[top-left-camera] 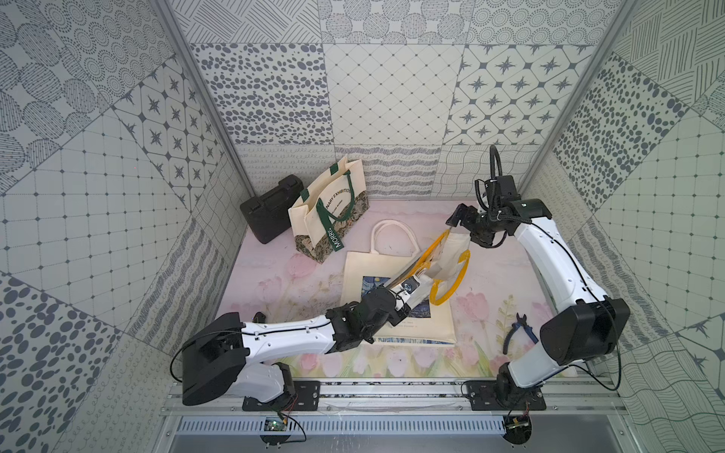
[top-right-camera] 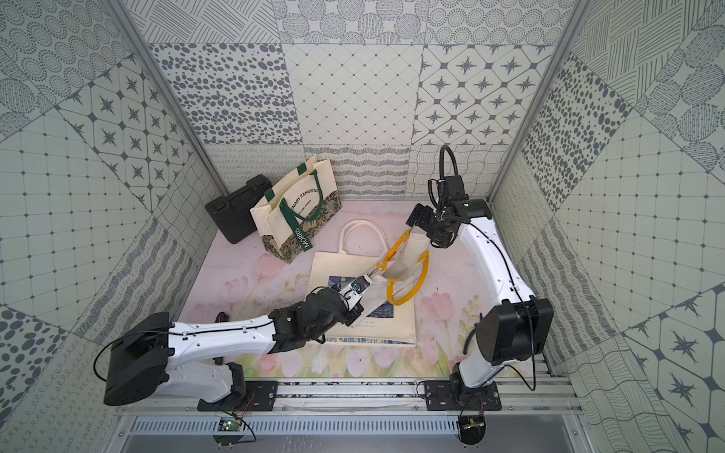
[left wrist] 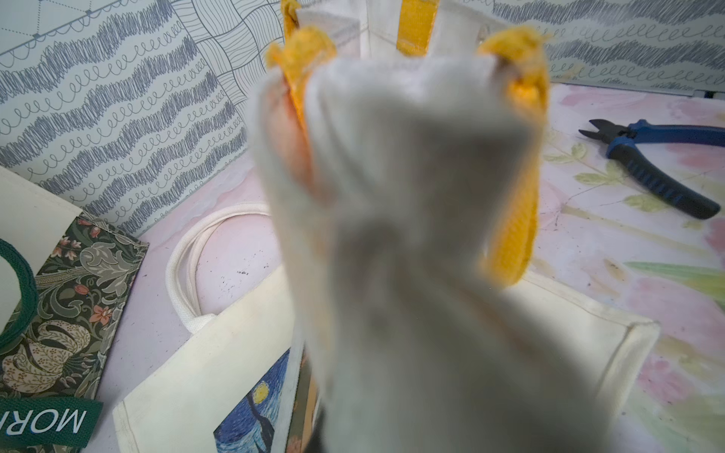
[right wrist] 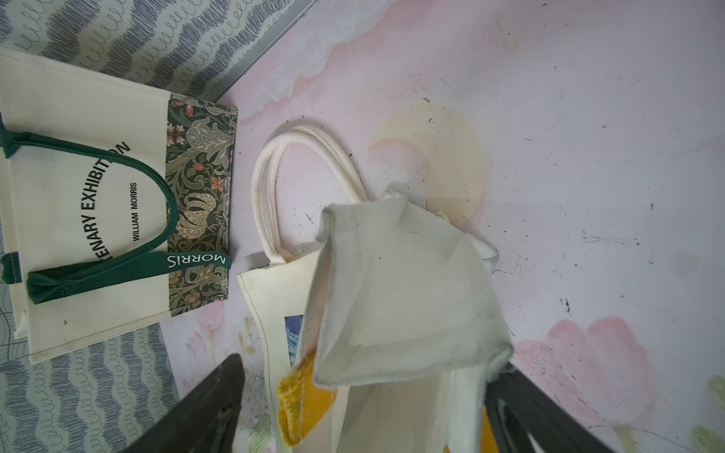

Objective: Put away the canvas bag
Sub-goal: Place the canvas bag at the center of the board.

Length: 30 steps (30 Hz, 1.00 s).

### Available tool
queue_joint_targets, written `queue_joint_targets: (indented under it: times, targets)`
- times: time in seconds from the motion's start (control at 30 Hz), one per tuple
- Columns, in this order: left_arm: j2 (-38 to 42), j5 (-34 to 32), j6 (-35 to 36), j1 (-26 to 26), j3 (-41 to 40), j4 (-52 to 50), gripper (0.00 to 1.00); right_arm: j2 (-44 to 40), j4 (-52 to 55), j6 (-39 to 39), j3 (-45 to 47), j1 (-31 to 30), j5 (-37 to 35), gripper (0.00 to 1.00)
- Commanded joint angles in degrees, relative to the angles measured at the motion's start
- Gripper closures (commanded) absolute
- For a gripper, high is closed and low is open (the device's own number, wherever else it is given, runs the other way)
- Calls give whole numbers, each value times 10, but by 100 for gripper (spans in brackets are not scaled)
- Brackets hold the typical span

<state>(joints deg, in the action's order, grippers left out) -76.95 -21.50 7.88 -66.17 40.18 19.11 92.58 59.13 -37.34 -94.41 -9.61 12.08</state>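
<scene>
The table (top-left-camera: 266, 290), covered in a pink flower print, carries everything. In its middle lies the flat bag (top-left-camera: 368, 270), cream with a blue painting printed on it and white handles; every place below is given from it.

Behind the flat bag, toward the robot's left, stands the green-handled bag (top-left-camera: 325, 211). It is upright with its mouth open, near the flat bag's handles but apart from them. Farther from the flat bag on that same side, a black case (top-left-camera: 270, 213) sits by the wall. I cannot tell whether it touches the green-handled bag.

The yellow-handled bag (top-left-camera: 447, 253), which I take to be the one to put away, hangs in the air above the flat bag's right half. It slants from over the painting up past the flat bag's far right corner.

The left gripper (top-left-camera: 411, 285) is clamped on a bunch of its cloth above the painting. The right gripper (top-left-camera: 455, 221), just beyond that far right corner, has its jaws spread wide to either side of the raised rim, pinching nothing.

Pliers (top-left-camera: 520, 329) lie well to the right of the flat bag.

As I judge it, the lifting is done but the putting away is not. The bag is off the table and held at one end only. It has yet to be carried across the flat bag to a resting place, most likely the green-handled bag's open mouth.
</scene>
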Motion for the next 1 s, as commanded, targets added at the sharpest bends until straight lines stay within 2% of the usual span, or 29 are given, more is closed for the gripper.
queue_joint_targets:
  times: [0.0, 0.13, 0.23, 0.47, 0.53, 0.63, 0.7, 0.87, 0.97]
  targets:
    - [-2, 2, -2, 4, 8, -9, 100, 17, -3, 4, -13, 1, -30, 7]
    - [-3, 2, -2, 4, 8, -8, 100, 29, -6, 5, -12, -3, -62, 14]
    - [-2, 2, -3, 4, 8, -9, 100, 33, -13, 0, -12, -3, -61, 25]
    - [-1, -2, -6, 2, 6, -11, 100, 23, -20, -10, -10, -7, -50, 72]
    - [-1, -4, -7, 2, 6, -10, 100, 16, -21, -14, -2, -7, -42, 80]
    - [3, -8, -7, 2, 5, -8, 100, 2, -26, -22, 16, -8, -28, 85]
    - [6, -10, -8, 1, 3, -5, 100, -5, -27, -23, 27, -8, -19, 100]
    - [26, -18, -13, 6, -7, 8, 100, -20, -17, -11, 40, -7, -24, 100]
    - [47, 9, -37, 28, -5, -7, 100, -43, -7, -3, 43, -7, -31, 100]
